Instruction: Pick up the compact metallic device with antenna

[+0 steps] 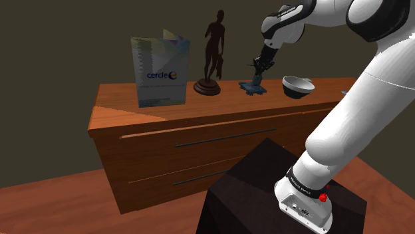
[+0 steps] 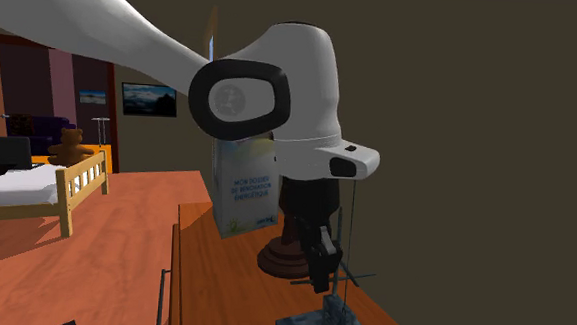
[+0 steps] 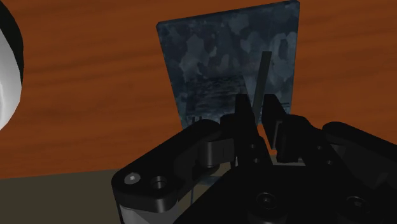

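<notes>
Device (image 1: 253, 87) sat flat on the dresser (image 1: 133, 110) between statuette (image 1: 213, 53) and bowl (image 1: 297, 86). It had a slab base and a thin antenna (image 3: 263, 76). Probably light, rigid, slick — the antenna looked fragile, so base edges seemed safer. Gripper (image 3: 259, 108) was at the antenna; grip could not be told.

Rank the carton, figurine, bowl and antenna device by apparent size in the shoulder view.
1. Printed carton
2. Dark figurine, tall but narrow
3. White bowl
4. Blue-grey antenna device, smallest

All stand on one dresser top, so nearness to the camera hardly skews the order.
</notes>
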### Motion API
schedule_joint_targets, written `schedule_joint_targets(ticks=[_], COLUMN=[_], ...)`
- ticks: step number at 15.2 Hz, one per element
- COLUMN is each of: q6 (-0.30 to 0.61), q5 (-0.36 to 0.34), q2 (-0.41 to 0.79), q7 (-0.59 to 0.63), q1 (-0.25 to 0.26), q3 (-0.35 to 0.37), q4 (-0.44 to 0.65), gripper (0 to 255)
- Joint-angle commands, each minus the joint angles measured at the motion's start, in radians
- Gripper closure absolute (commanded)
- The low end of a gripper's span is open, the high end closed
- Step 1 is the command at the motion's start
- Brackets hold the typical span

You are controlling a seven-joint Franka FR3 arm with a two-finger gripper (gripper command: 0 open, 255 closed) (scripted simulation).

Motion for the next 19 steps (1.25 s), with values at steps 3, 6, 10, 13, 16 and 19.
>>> schedule_joint_targets(ticks=[3, 6, 10, 13, 16, 19], q6=[-0.005, -0.043, -0.095, -0.135, -0.174, -0.189], q5=[-0.002, -0.010, -0.018, -0.023, -0.027, -0.028], q2=[-0.001, -0.014, -0.029, -0.037, -0.044, -0.046], q7=[-0.001, 0.006, 0.014, 0.019, 0.023, 0.024], q1=[0.000, 0.000, 0.001, 0.001, 0.002, 0.002], q3=[0.000, 0.000, 0.001, 0.002, 0.003, 0.003], q4=[-0.009, 0.018, 0.057, 0.088, 0.122, 0.136], gripper=[255, 255, 255, 255, 255, 255])
